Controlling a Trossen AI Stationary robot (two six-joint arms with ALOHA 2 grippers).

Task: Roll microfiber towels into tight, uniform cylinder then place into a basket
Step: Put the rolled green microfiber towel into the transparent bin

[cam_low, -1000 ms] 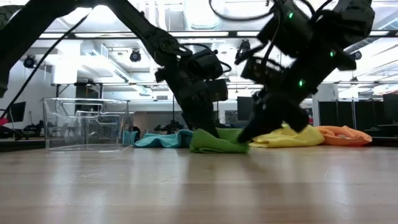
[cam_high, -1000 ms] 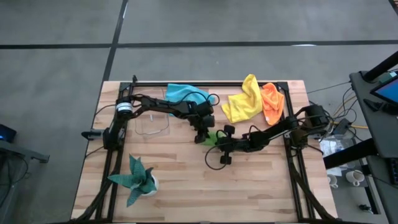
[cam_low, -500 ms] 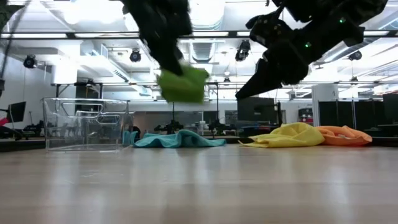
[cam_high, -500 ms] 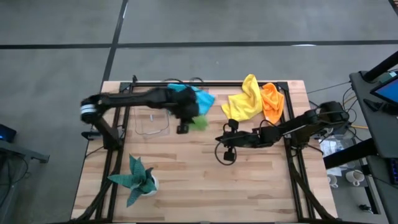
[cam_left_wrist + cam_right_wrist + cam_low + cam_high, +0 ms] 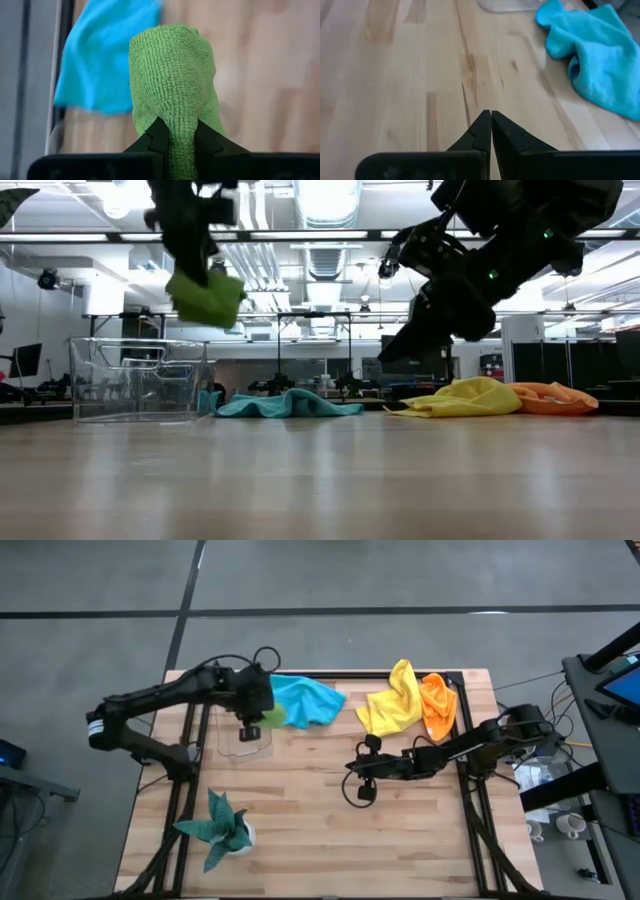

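My left gripper (image 5: 252, 726) is shut on the rolled lime green towel (image 5: 172, 85), high over the clear basket (image 5: 244, 743) at the table's far left; the roll also shows in the low view (image 5: 205, 298). My right gripper (image 5: 362, 768) is shut and empty, raised above the table's middle. The bright blue towel (image 5: 304, 699) lies crumpled at the far edge. The yellow towel (image 5: 392, 702) and the orange towel (image 5: 436, 705) lie bunched together at the far right. My left gripper pinches the rolled green towel between its two fingers (image 5: 156, 136), across the roll near one end (image 5: 176, 131). The fingers come from above, pointing down. The roll is lifted clear and hangs below the fingers, above the basket.
A dark teal spiky plant in a white pot (image 5: 224, 827) stands at the near left. A black metal frame (image 5: 470, 755) runs along the table's sides and far edge. Bare wood lies between the arms and the near edge.
My left gripper has lifted the rolled green towel off the table's middle and carried it up and toward the table's left, over the basket. My right gripper has risen a little.
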